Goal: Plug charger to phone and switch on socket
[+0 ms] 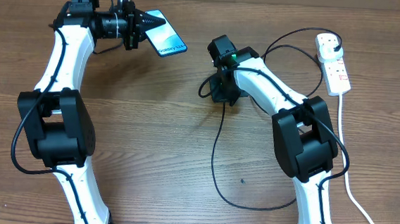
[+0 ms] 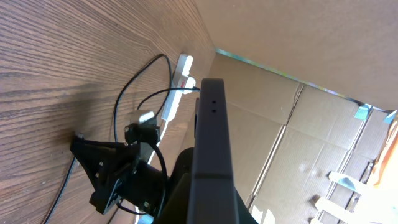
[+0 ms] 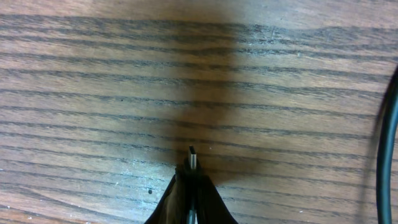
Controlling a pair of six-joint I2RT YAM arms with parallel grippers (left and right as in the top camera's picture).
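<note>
My left gripper (image 1: 148,25) is shut on the phone (image 1: 164,37), holding it tilted at the back left of the table, its light blue screen facing up. In the left wrist view the phone (image 2: 211,130) shows edge-on as a dark slab between the fingers. At mid-table my right gripper (image 1: 224,92) is shut on the charger's connector end. The small metal tip (image 3: 191,155) sticks out just past the closed fingers (image 3: 208,199), over bare wood. The black charger cable (image 1: 214,155) loops across the table to a white plug (image 1: 338,45) seated in the white socket (image 1: 334,65) at the far right.
The socket's thick white cord (image 1: 347,172) runs down the right side to the front edge. A stretch of black cable (image 3: 387,149) lies to the right of my right gripper. Cardboard walls (image 2: 298,143) stand behind the table.
</note>
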